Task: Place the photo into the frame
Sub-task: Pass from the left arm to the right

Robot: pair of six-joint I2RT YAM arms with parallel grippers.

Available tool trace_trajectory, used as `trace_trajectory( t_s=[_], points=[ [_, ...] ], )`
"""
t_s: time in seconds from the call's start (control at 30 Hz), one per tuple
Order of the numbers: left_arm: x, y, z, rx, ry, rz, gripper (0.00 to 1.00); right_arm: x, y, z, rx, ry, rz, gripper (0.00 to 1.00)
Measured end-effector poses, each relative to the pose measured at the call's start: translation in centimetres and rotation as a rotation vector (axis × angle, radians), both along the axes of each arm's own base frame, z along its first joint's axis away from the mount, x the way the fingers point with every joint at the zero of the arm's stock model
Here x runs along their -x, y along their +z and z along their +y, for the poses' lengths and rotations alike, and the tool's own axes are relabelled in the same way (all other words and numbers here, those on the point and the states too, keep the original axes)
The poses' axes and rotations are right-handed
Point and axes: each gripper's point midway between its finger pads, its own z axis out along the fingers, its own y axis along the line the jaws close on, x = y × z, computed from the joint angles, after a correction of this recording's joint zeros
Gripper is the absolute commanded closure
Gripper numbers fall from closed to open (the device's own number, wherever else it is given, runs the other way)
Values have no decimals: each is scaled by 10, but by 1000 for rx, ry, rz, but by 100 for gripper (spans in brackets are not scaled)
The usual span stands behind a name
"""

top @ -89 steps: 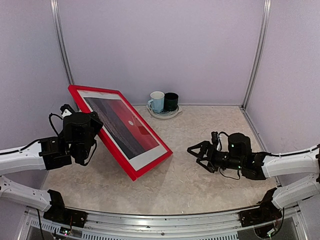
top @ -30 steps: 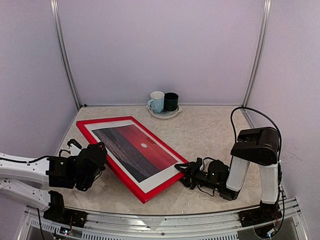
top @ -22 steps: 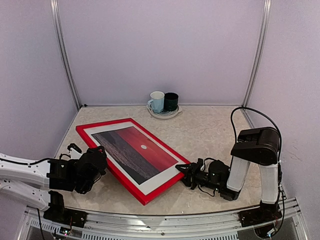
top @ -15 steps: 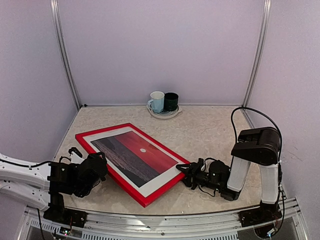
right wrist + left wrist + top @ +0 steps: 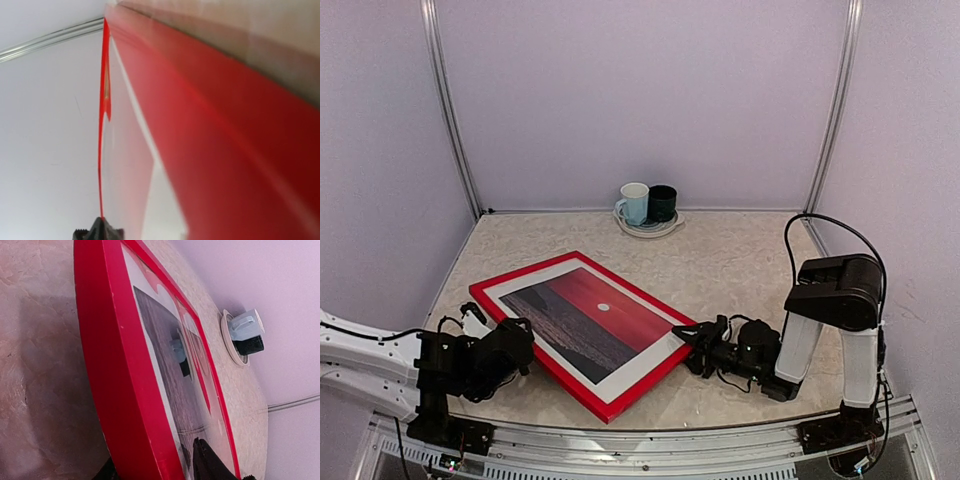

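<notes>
Fingers of my left gripper point(image 5: 518, 338) stand one above and one below the left rail of the frame point(image 5: 112, 365), low and left in the overhead view. Whether they press on it or only straddle it I cannot tell. My right gripper point(image 5: 692, 338) sits at the frame's right corner, lower middle of that view. Its own camera shows the red frame and white mat close up but only a fingertip at the edge, so I cannot tell its grip either.

Between them the frame lies low on the table point(image 5: 750, 260), face up, with a shadow under its left side that may mean it is not quite down. The photo point(image 5: 590, 315) shows through the front, inside a white mat border point(image 5: 638, 366).

I judge this a stiff, broad, fairly light thing. Its face mirrors the cups point(image 5: 634, 203) at upper middle, so it is probably glazed, slick and breakable. I would hold it by the red rails only, on opposite sides, never by the face, and keep it level so nothing shifts inside.
</notes>
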Motion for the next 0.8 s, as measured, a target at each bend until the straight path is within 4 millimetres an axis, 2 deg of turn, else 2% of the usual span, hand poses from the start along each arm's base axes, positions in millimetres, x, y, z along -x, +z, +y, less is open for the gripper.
trace_trajectory(
  t_s=[0.07, 0.17, 0.4, 0.6, 0.8],
  points=[
    [2, -4, 1, -27, -16, 10, 47, 0, 2, 0, -3, 0, -4, 50],
    [6, -12, 3, -60, -36, 27, 39, -1, 5, 0, -10, -2, -10, 49],
    [12, -22, 5, -85, -62, 54, 33, -5, 8, -2, -16, -12, -12, 48],
    [14, -27, 4, -88, -75, 69, 20, -9, 8, -5, -18, -14, -11, 48],
    [17, -34, 3, -98, -90, 92, 17, -14, 9, -8, -23, -13, -10, 48]
  ],
)
